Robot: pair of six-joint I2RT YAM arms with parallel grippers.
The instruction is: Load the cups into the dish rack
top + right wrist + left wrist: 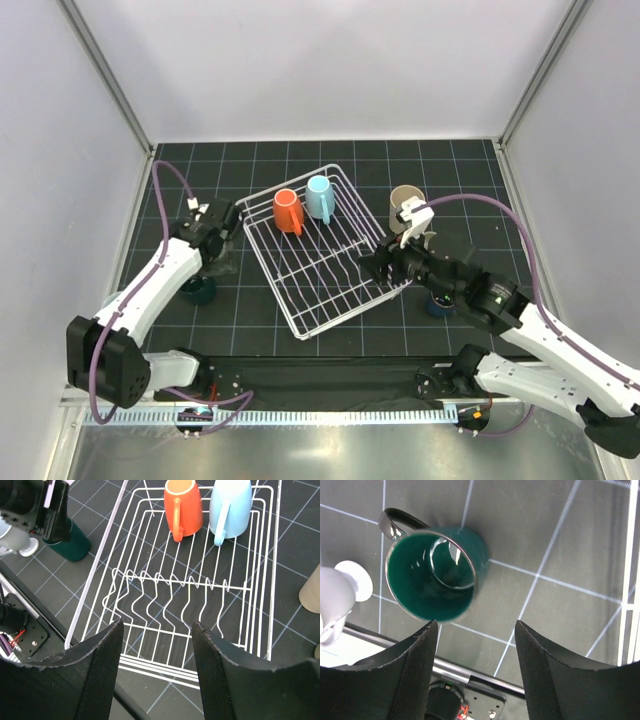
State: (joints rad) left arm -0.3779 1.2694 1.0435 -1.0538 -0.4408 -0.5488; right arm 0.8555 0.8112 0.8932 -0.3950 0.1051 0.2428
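Left end effector (476,630) released, jaws apart over teal mug (431,575), upright on tabletop (560,540) left of rack (165,630). Right end effector (156,630) released, empty, above rack. Step: teal pickup. Next: descend, clench on rim.

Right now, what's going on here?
Two arms are loading cups into the dish rack. An orange cup and a light blue cup sit in its far end. Both grippers are open and empty: the left gripper is near a dark teal mug left of the rack, and the right gripper is over the rack's near end.
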